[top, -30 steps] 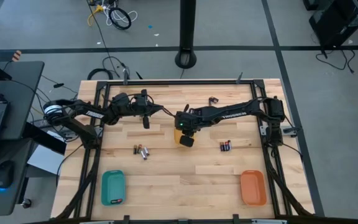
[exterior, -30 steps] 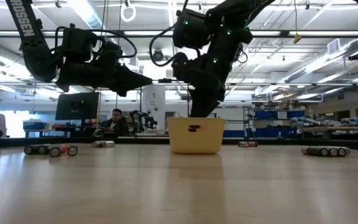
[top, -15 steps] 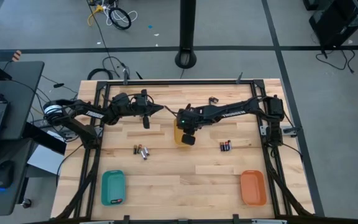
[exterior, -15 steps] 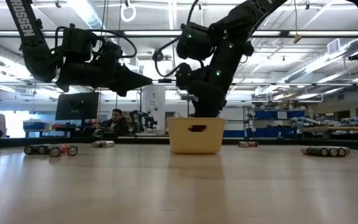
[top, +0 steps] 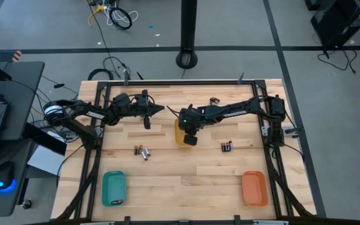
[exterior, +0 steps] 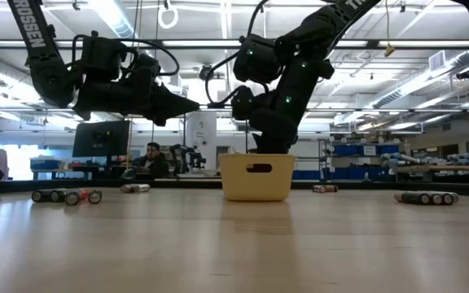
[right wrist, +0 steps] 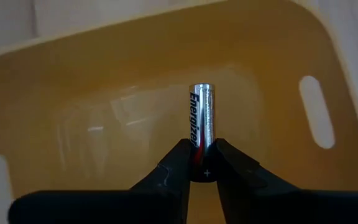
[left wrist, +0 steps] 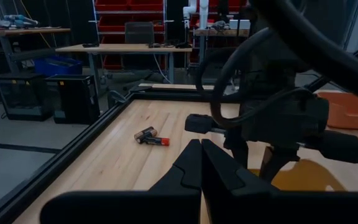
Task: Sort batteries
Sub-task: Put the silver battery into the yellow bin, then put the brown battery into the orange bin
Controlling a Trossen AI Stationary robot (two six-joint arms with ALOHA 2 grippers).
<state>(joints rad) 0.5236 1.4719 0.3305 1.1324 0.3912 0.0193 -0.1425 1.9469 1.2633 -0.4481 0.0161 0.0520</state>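
A silver battery [right wrist: 202, 121] is in my right gripper [right wrist: 202, 169], which is shut on it over the yellow tray [top: 180, 136]. In the low view this gripper [exterior: 270, 145] reaches down to the tray's rim [exterior: 256, 159]. Loose batteries lie on their sides on the wood: a group [top: 142, 151] toward the left, a group [top: 226, 146] toward the right, and a pair [top: 215, 100] near the far edge. My left gripper [top: 159, 111] is shut on nothing and hovers above the table, left of the yellow tray. My right gripper pinches the battery's dark end [right wrist: 201, 163] between its two fingertips. The fingers come from above, pointing down, and lie across the battery. The battery sticks out beyond the fingertips with its silver free end [right wrist: 202, 88] out to the side, about level.
A teal tray [top: 114, 187] sits near the near-left corner and an orange tray [top: 254, 187] near the near-right corner. A black frame [top: 180, 82] runs round the table. People and benches show in the room beyond [exterior: 151, 156].
My right gripper has moved down a little into the yellow tray, and more of the tray shows in the high view. The tray and the loose batteries have stayed in place.
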